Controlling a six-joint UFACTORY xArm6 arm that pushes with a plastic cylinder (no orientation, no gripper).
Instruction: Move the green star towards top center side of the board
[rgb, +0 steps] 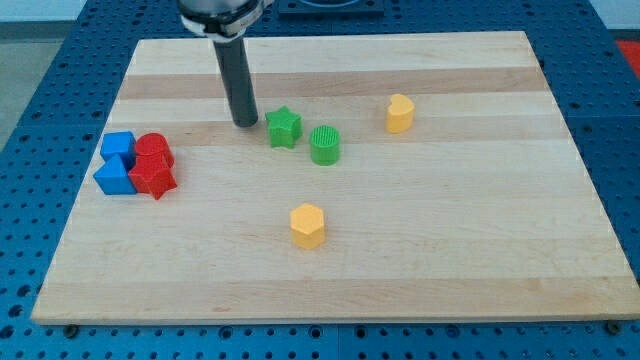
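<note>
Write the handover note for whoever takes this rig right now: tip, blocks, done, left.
My tip sits just to the view's left of the green star, close to it; contact cannot be confirmed.
The green star lies a little above the board's middle, with the green cylinder just to its right.
Elsewhere: yellow blocks and; blue and red blocks clustered at the view's left.
Done: the tip is beside the star.
Left: push the star up to the top centre of the board.

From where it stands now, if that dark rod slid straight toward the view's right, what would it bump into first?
Most likely the green star: my tip sits just left of it, apparently not touching. The green cylinder lies beyond.
</note>
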